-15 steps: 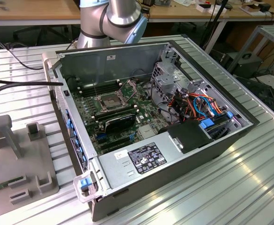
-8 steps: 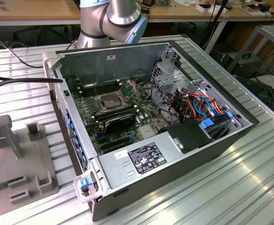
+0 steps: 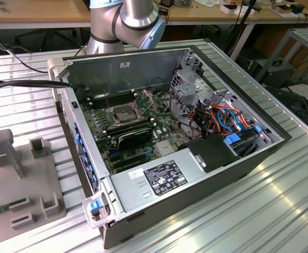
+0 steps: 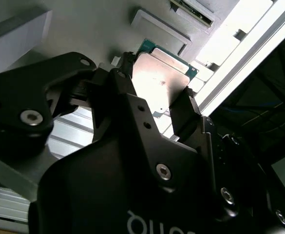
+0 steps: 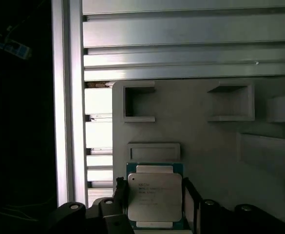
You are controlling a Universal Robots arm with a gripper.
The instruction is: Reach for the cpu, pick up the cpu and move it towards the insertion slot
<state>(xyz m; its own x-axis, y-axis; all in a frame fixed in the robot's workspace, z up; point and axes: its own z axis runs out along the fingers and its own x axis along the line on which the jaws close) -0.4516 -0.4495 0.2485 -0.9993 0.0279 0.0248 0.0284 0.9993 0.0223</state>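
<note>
Gripper (image 5: 155,192) (image 4: 157,77) pinches the cpu (image 5: 155,201) (image 4: 164,83). In both wrist views a black finger (image 5: 121,195) presses on each of two opposite edges of the chip, with no gap visible on either side.

Cpu: pale silvery lid on a thin green board, flat face turned to the cameras. It sits over the grey fixture plate (image 5: 205,141). Cannot tell whether it rests on the plate or is lifted clear of it.

Plate carries raised rectangular pockets. One shallow pocket (image 5: 153,152) lies just beside the chip, and two deeper ones lie further off. The plate lies on the ribbed aluminium bench (image 5: 181,34), near the bench's edge rail.

Exterior view: an open computer case (image 3: 143,211) stands on the bench with its mainboard facing up. The insertion slot (image 3: 121,113) is on the mainboard, a silver frame around a dark centre, with long black memory slots close by. The fixture plate (image 3: 17,179) is at the exterior view's left, outside the case and well apart from the slot. The arm's silver and blue joint (image 3: 130,18) rises behind the case's rear wall.
</note>
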